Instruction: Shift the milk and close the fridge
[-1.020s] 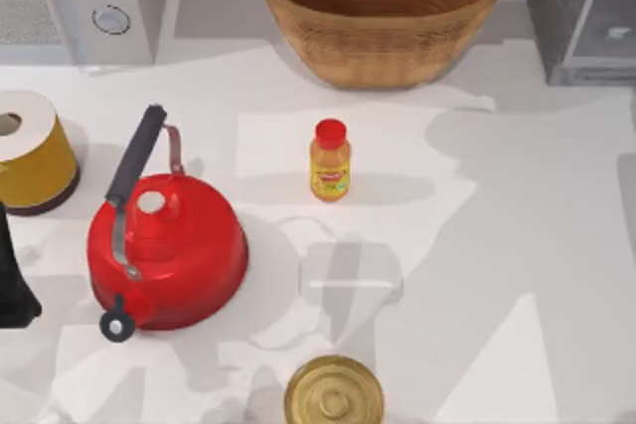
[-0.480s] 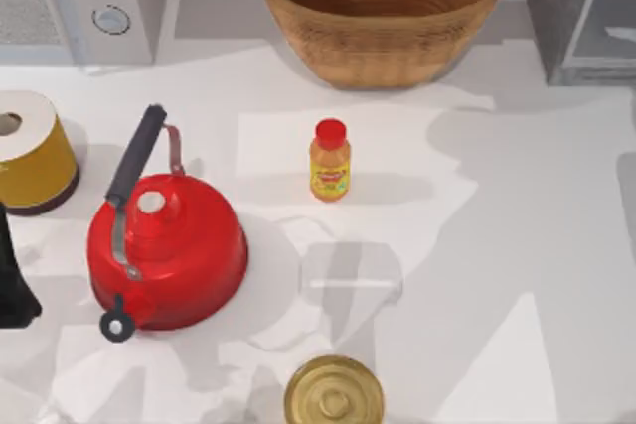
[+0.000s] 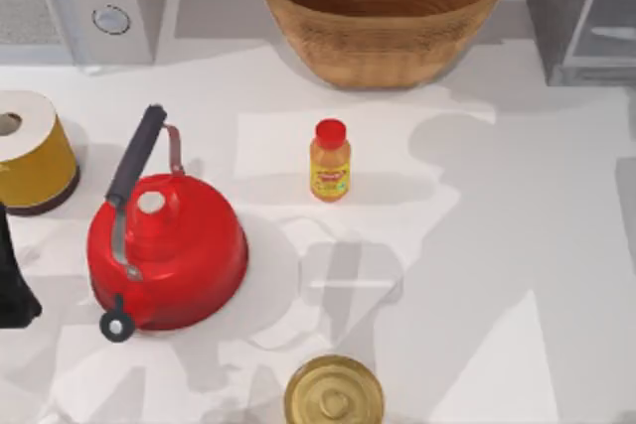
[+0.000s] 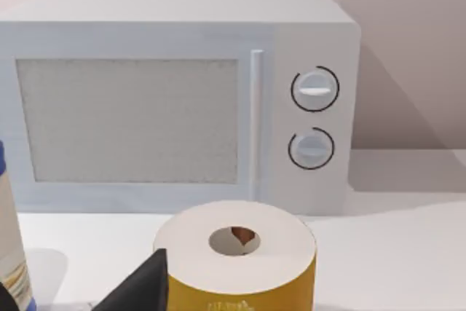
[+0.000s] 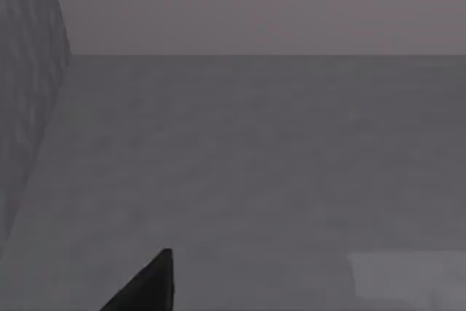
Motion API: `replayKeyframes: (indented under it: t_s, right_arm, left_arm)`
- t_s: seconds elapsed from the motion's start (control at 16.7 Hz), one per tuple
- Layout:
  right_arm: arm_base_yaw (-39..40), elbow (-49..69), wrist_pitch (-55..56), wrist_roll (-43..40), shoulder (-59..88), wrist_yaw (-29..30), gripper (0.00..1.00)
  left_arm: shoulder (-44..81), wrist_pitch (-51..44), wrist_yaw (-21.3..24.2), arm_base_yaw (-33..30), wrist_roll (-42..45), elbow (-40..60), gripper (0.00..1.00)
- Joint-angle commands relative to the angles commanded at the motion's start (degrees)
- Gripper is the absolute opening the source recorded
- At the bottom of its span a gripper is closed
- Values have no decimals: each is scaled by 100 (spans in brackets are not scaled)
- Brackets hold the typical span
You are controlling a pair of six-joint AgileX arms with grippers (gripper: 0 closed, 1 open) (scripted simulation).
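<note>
Clearly, the fridge (image 3: 571, 7) stands at the desk's (image 3: 517, 245) far right corner: a large grey metallic box with a paler, whitish panel on the part of it nearest the right edge. From above I cannot tell whether its door is open or closed.

A narrow strip at the rim of the left wrist view seems to be the milk (image 4: 10, 253): a white face with blue at its upper and lower ends. It stands upright on the desk, near the yellow paper roll (image 4: 237, 256), but too little of it shows to be sure.

The left gripper (image 4: 138, 290) is low over the desk's left edge, just beside the roll and facing the microwave (image 4: 182, 100) with its two round knobs. I cannot tell how wide it stands or whether it has hold of anything.

The right gripper (image 5: 145, 285) faces dim grey surfaces, with a grey wall (image 5: 25, 107) to one side. Its spread cannot be told either.

Elsewhere, the red kettle (image 3: 174, 250) sits left of centre, the orange juice bottle (image 3: 330, 161) stands upright mid-desk, the wicker basket (image 3: 383, 17) is at the middle of the far edge, and a gold-lidded can (image 3: 334, 392) is at the near edge.
</note>
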Motion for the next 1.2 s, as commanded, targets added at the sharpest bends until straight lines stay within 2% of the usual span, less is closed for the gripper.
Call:
replayKeyframes:
  t_s: [0.36,0.96,1.2]
  right_arm:
    - [269,-1329,-278,-137,-2155,8,100]
    - [532,-5354,-1479,140,-8857,357,100]
    - [666,-6817,-1890,248,-10849,454,100]
  left_arm:
    - [0,0,0,0,0,0,100]
    - [0,0,0,0,0,0,100]
    - [0,0,0,0,0,0,100]
